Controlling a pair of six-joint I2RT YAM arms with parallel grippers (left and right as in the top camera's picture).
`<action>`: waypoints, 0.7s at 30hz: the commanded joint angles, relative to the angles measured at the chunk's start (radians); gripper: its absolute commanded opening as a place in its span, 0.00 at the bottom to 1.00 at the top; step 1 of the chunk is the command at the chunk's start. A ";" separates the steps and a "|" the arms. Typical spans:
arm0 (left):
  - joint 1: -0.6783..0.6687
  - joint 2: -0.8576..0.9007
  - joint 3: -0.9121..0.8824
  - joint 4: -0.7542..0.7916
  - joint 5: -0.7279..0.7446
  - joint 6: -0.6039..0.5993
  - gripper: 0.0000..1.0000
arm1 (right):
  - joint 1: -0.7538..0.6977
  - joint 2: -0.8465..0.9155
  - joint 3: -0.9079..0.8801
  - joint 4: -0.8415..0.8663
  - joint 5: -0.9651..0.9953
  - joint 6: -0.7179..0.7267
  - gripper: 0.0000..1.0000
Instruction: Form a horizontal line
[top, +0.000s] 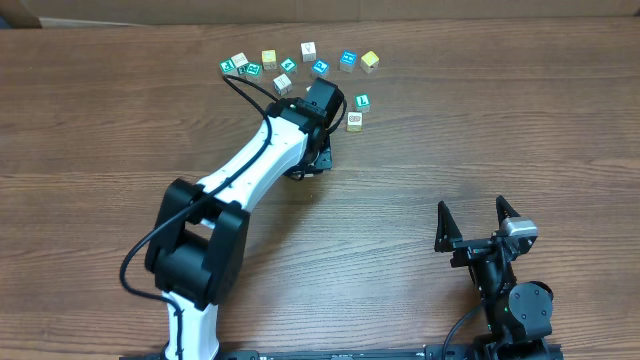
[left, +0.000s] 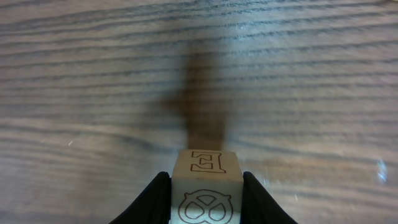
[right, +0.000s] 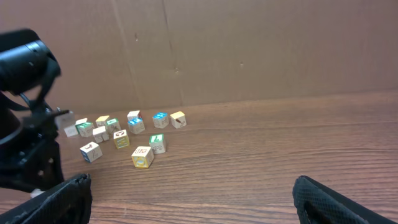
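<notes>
E block (left: 206, 163), nearest, clamped in our left gripper (left: 206, 194); scattered blocks (top: 308, 50) at 12 o'clock; our right gripper (top: 471, 206) splayed empty, 5 o'clock.

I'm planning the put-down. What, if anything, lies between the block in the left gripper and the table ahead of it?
Nothing visible does. The left gripper holds the E block over bare table, with only a shadow on the wood ahead. The other blocks lie scattered outside the wrist view.
</notes>
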 joint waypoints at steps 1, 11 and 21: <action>0.000 0.032 -0.002 0.019 -0.034 -0.023 0.27 | -0.005 -0.011 -0.011 0.005 -0.001 -0.001 1.00; 0.000 0.060 -0.003 0.030 -0.062 -0.024 0.26 | -0.005 -0.011 -0.011 0.005 -0.001 -0.001 1.00; 0.000 0.060 -0.003 0.029 -0.060 -0.023 0.27 | -0.005 -0.011 -0.011 0.005 -0.001 -0.001 1.00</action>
